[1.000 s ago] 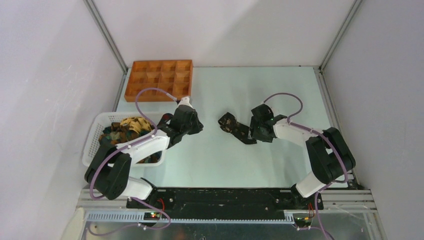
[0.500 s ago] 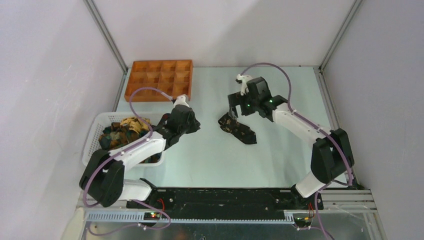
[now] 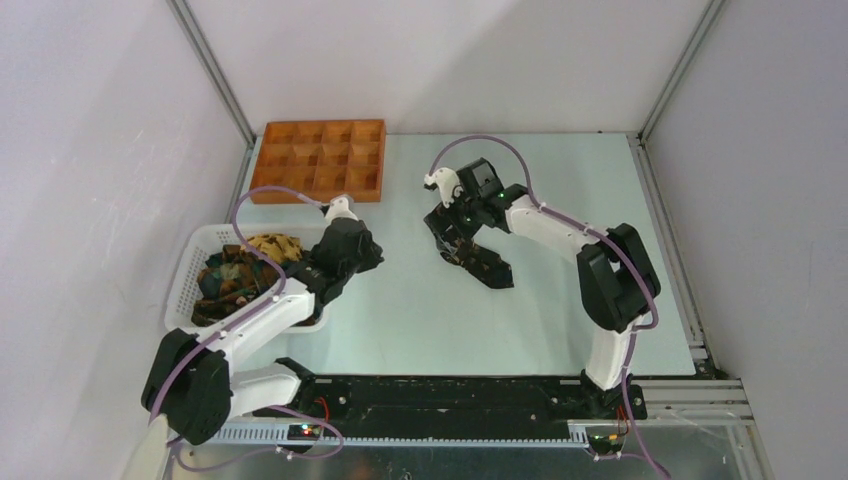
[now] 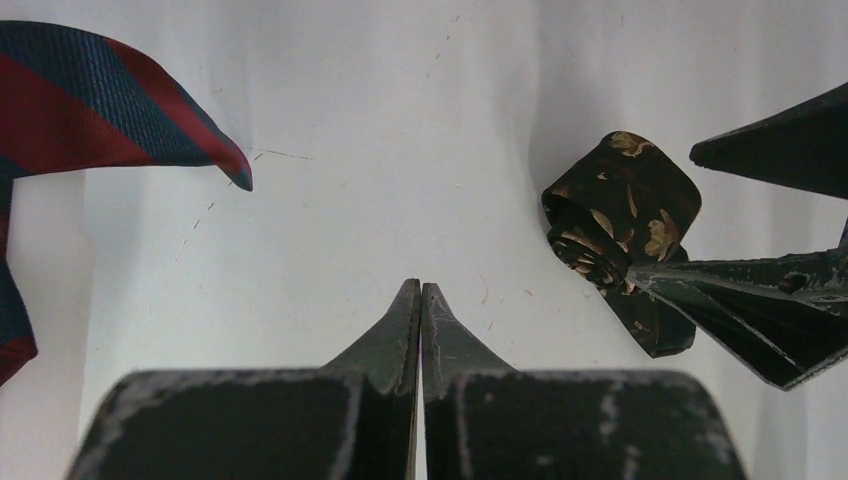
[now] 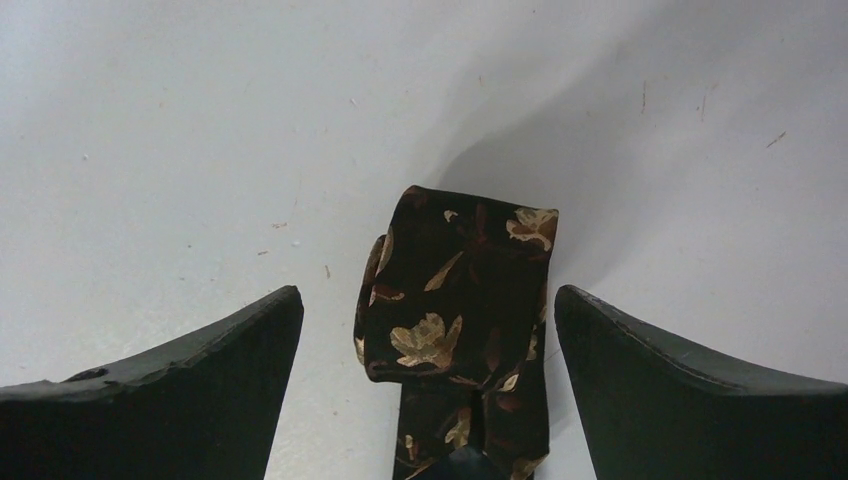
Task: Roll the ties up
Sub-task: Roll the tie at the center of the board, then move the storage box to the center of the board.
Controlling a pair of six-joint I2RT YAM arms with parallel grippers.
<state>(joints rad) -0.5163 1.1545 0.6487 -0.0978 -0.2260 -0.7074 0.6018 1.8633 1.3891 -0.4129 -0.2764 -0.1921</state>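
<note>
While the right claw (image 3: 452, 232) stands spread wide, its two dark fingers (image 5: 200, 380) sit on either side of a rolled tie (image 5: 455, 300) without clamping it. In the right wrist view, pale tabletop (image 3: 560, 180) shows between each finger and the cloth. The tie is dark with gold and brown leaves. One end is wound into a tight coil (image 4: 620, 215) and a short flat tail (image 3: 490, 270) runs out from it.

This tie lies on the tabletop to the right of the orange tray (image 3: 318, 160), and a little nearer the arm bases than the tray's front edge, well apart from it. In the left wrist view, one finger of the right claw crosses the lower edge of the coil. Whether it touches there I cannot tell.

Nearer the bases than the tray's right-hand corner, the left claw (image 4: 421, 290) is clenched tight, fingertips pressed together with nothing between them. It hovers over bare tabletop, pointing toward the coil.

Below the tray's left corner, just beside it, stands the white mesh basket (image 3: 185, 285), holding a heap of more leafy-print ties (image 3: 245, 265). A pointed piece of red-and-navy striped cloth (image 4: 90, 110) shows at the left edge of the left wrist view.
</note>
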